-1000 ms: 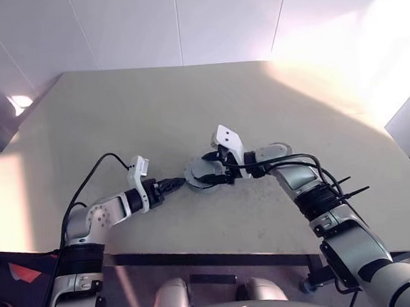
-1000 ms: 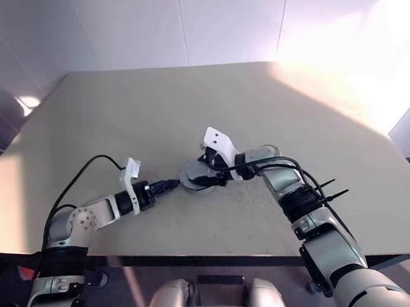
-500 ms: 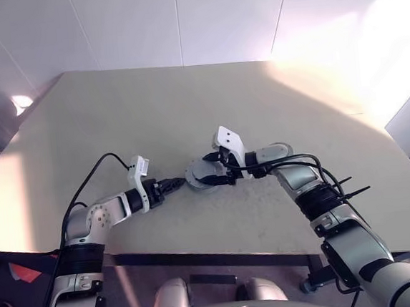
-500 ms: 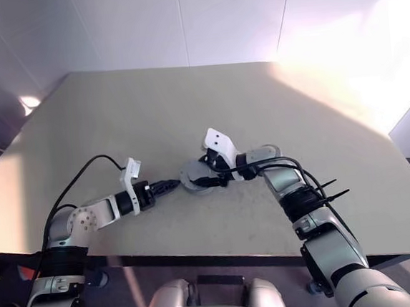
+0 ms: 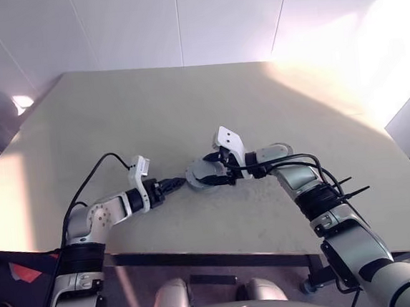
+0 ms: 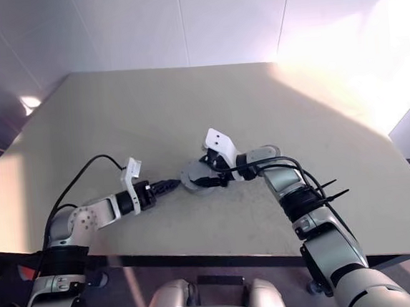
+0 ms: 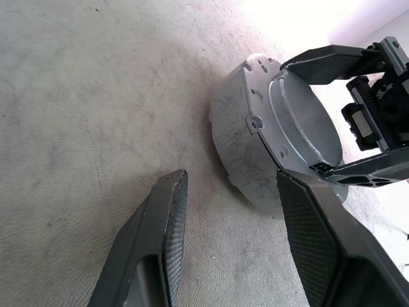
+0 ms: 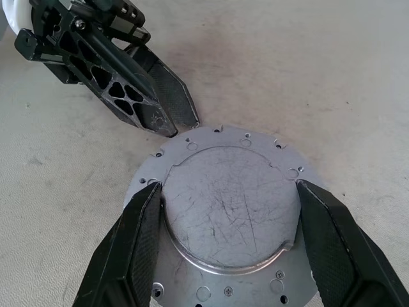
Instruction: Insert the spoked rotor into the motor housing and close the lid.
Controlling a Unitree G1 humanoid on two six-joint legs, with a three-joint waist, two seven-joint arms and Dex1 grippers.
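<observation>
Nothing has moved: right gripper [image 8: 227, 246] is clamping the raised lid [image 8: 229, 211]; left gripper [image 7: 230, 243], open, is waiting beside. Misalignment risks jamming.

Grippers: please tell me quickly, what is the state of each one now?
Left gripper: open, holding nothing, beside the grey metal unit.
Right gripper: fingers set on both sides of the unit's raised round top, gripping it.

The motor housing [image 8: 230, 217] sits on the bench [image 5: 186, 105], near its front middle. The right gripper [image 8: 227, 211] straddles the housing from the right, one finger on each side. The left gripper [image 7: 230, 211] lies just left of it, jaws apart.
</observation>
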